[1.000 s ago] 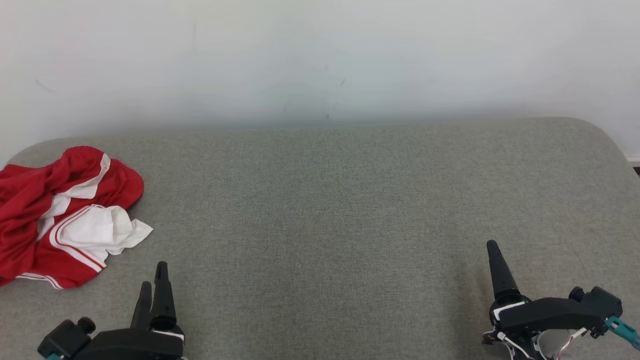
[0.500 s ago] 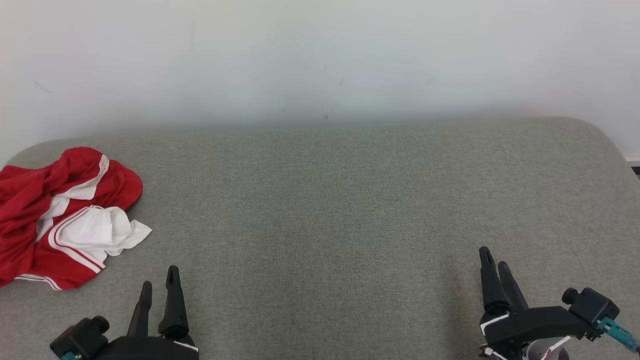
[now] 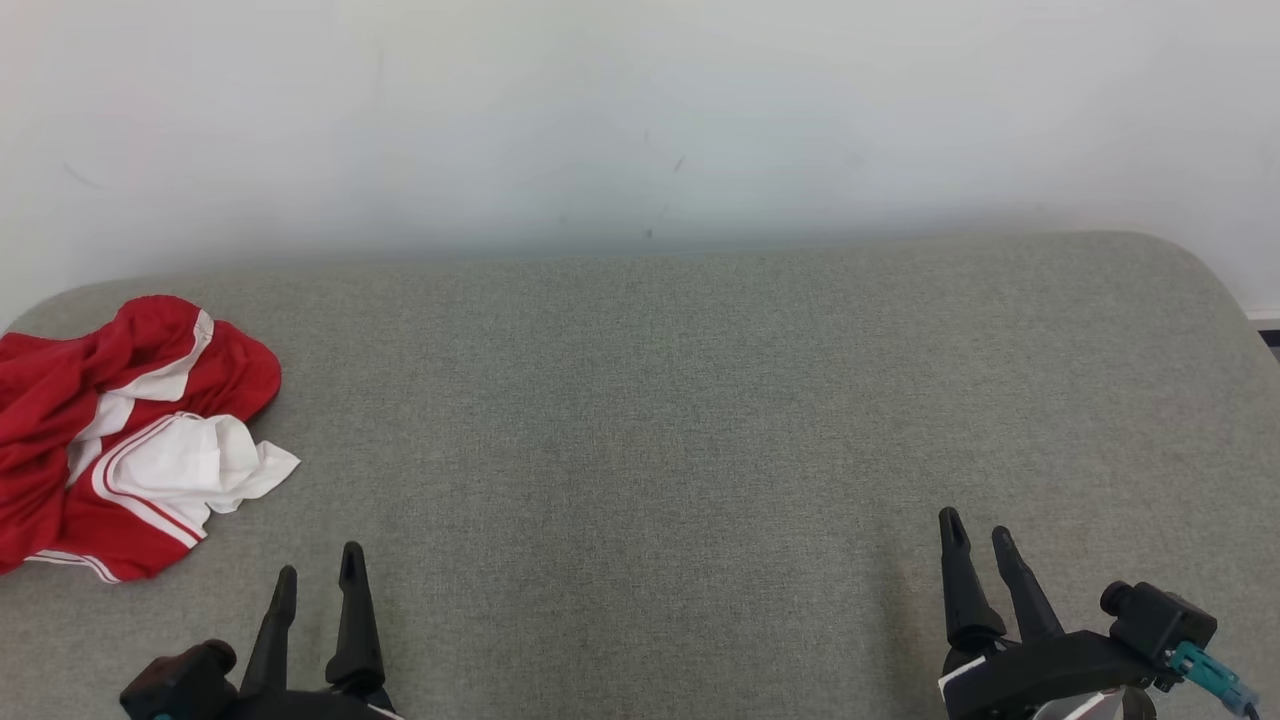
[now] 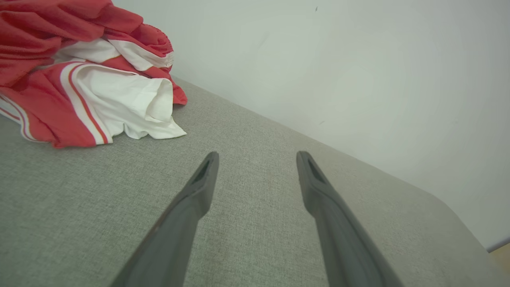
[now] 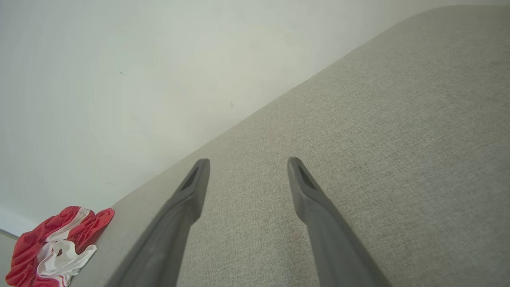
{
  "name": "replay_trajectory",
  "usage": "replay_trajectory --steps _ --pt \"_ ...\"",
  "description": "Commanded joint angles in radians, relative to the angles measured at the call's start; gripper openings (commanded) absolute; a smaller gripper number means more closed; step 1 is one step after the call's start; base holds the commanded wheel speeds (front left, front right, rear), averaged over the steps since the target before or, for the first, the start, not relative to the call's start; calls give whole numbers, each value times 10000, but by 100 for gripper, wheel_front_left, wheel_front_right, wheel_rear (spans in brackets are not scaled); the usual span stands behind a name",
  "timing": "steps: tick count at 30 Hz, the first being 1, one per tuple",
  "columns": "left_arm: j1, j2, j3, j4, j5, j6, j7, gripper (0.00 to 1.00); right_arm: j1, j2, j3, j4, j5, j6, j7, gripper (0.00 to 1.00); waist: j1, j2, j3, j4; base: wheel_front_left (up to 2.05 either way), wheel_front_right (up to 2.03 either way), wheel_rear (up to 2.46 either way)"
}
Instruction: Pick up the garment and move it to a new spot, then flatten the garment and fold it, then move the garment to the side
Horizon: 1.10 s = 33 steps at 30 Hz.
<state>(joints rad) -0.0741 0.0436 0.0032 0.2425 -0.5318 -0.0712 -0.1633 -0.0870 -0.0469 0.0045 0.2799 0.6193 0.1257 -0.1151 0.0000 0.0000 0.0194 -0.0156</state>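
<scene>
bright, even, diffuse light, faint soft shadows, sharp focus, wide-angle stretch in wrist views

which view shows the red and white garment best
Left wrist view: the garment is close and large, stripes and folds clear, though cropped. Head view shows it smaller at far left; right wrist view, tiny in a corner.

Red garment with white panels and thin red-and-white stripes. Grey-green woven worktop. Off-white wall. Black left tool; black right tool, teal plug at its side.
</scene>
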Motion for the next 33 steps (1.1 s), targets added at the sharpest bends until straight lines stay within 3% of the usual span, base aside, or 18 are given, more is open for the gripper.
replay_trajectory --steps 1,11,33 --pt "55 61 -14 -149 331 6 -75 100 6 -36 46 -131 -275 56 -96 100 0 0 3 -2 0 0 0" --pt "274 65 8 -229 1361 209 -287 100 237 -38 212 -255 -1294 62 -400 100 0 0 7 0 0 0 0" --pt "698 78 -38 -502 3176 183 -673 100 652 -41 507 -399 -2939 63 -993 100 0 0 32 -31 0 0 0"
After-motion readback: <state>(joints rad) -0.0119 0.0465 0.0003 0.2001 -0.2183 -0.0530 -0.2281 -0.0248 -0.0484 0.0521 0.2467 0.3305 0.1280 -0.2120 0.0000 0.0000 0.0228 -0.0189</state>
